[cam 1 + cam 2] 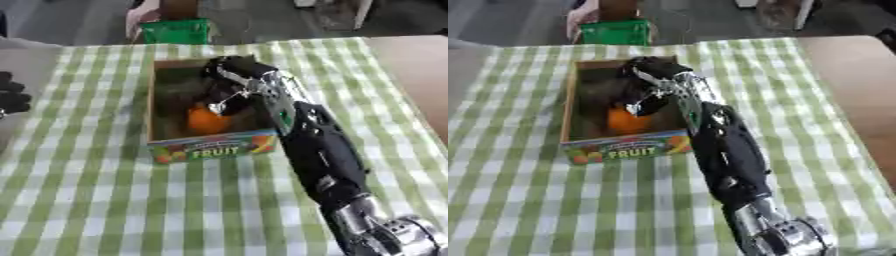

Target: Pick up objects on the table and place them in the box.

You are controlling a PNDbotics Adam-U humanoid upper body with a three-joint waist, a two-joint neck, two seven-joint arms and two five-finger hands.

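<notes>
Your right hand [229, 85] is reaching into the box [210, 149], fingers curling over a dark thing beside the orange fruit [206, 121]; grasp it.

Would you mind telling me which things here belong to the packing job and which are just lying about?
Job:
- box marked FRUIT
- orange thing inside the box
- right hand, reaching into the box over the dark thing beside the orange one

Lying about:
- green crate beyond the table
- checked tablecloth
- left hand, idle at the left edge
</notes>
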